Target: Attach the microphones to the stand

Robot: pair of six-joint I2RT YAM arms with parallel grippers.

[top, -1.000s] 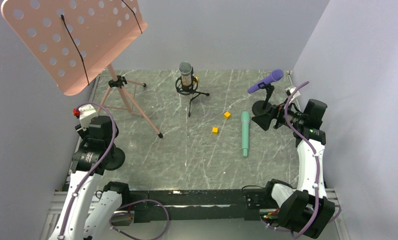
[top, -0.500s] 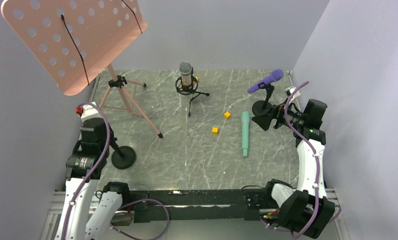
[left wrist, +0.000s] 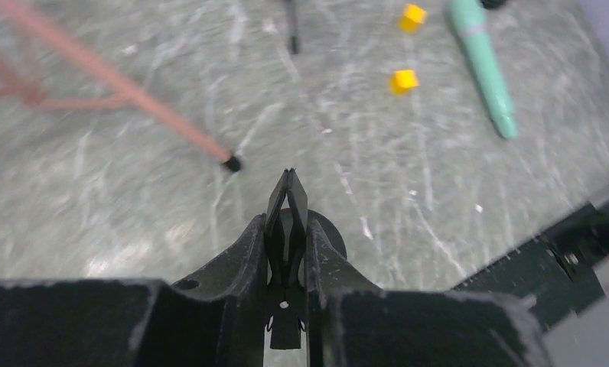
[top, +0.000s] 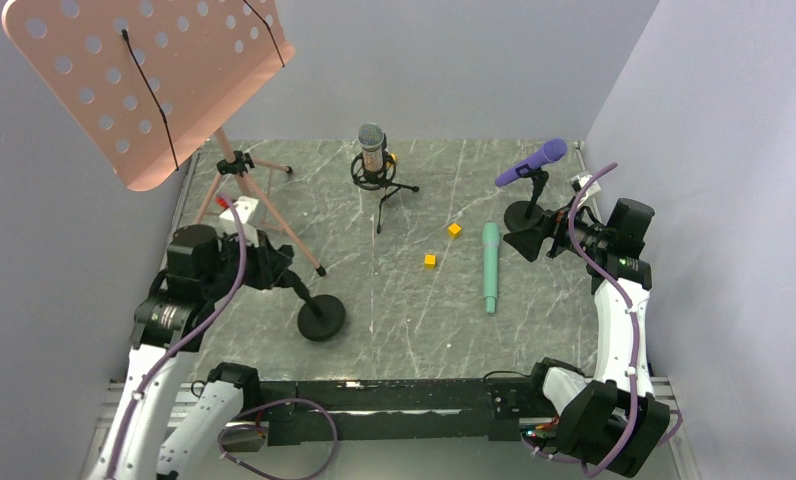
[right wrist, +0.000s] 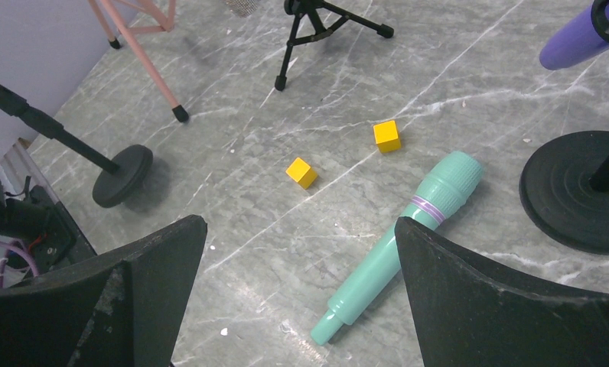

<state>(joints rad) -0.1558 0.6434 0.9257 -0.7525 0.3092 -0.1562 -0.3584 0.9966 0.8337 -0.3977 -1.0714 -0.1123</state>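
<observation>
My left gripper (top: 266, 270) is shut on the top clip of a black round-base microphone stand (top: 321, 318), which leans to the left; the clip sits between my closed fingers in the left wrist view (left wrist: 288, 218). The mint green microphone (top: 490, 265) lies flat on the table, also in the right wrist view (right wrist: 397, 245). The purple microphone (top: 532, 162) sits clipped on a black round-base stand (top: 524, 215). The silver-pink microphone with a grey mesh head (top: 372, 150) stands in a small tripod. My right gripper (top: 529, 240) is open and empty above the mint microphone.
A pink music stand (top: 144, 80) with tripod legs (top: 274, 215) occupies the back left. Two small yellow cubes (top: 455, 230) (top: 430, 261) lie left of the mint microphone. Walls close in on both sides.
My left gripper has swung right, carrying the black stand; its round base went from the table's left edge toward the middle. The right arm has not moved.
</observation>
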